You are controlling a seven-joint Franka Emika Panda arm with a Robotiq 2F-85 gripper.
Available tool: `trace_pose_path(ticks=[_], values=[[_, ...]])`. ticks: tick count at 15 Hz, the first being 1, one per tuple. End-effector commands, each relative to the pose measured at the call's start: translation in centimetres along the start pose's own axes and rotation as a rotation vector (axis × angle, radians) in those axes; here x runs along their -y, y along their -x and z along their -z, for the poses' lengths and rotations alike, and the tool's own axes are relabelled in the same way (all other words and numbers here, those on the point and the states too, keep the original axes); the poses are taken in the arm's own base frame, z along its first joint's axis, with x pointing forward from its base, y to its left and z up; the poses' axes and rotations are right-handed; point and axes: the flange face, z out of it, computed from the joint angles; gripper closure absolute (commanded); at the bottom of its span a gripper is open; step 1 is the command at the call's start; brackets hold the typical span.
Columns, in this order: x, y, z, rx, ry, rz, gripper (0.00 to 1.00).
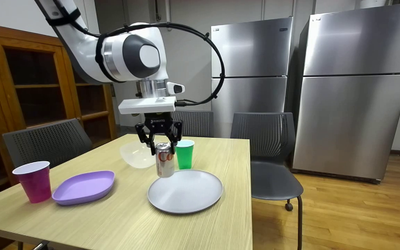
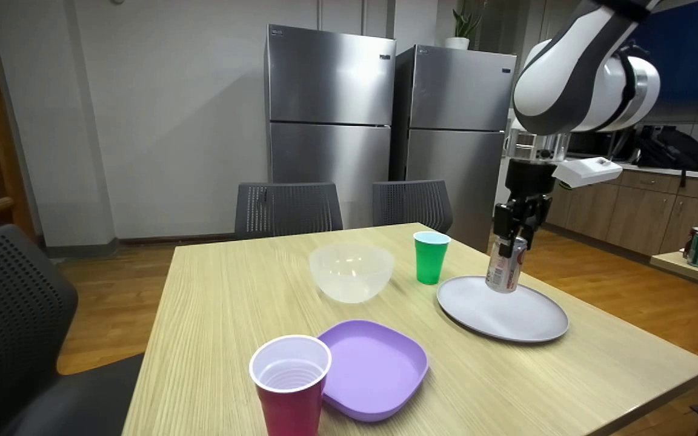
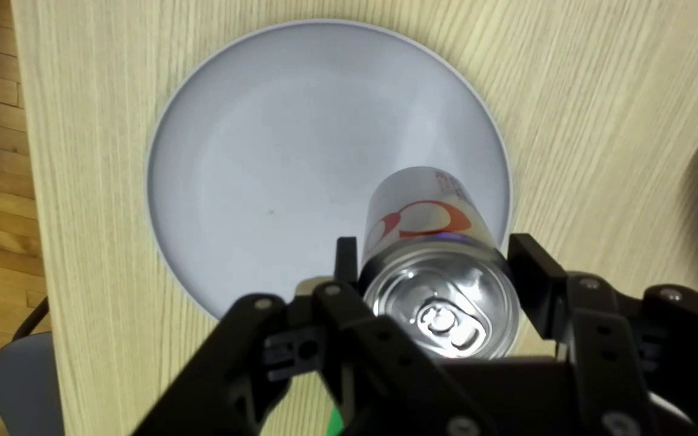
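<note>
Holds a silver drink can (image 1: 165, 166) in the gripper (image 1: 163, 150), clenched across the upper end with a black finger (image 3: 534, 281) on either side, nearly upright. Found toward eleven o'clock from the middle of a grey plate (image 1: 189, 194) in an exterior view, and between four and five in the wrist view; not touching the plate but held above. Flanked, in an exterior view, by a green cup (image 1: 185, 155) between two and three o'clock and a cloudy bowl (image 1: 132, 160) just past nine, with a purple dish (image 1: 83, 187) and a pink cup (image 1: 33, 182) farther off between eight and nine. Likely light if drained, fairly heavy if full; cannot tell which. Probably slippery, especially if damp, and thin in the wall: apt to dent under a hard squeeze when empty, stiffer when full. Best held square across the round side, as now, with just enough even pressure to stop sliding; perhaps steadier around the middle, with less weight swinging below. Best kept off the ring pull (image 3: 455, 330), too thin to bear a lift.
</note>
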Motion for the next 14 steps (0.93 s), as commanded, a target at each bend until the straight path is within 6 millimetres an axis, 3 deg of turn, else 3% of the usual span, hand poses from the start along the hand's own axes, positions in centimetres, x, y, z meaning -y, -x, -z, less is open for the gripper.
trace_pose_path(ticks=[1,14], values=[[2.8,-0.4,1.8,-0.019,-0.023,0.085,0.62],[12.9,-3.0,2.9,-0.069,-0.101,0.321,0.62]])
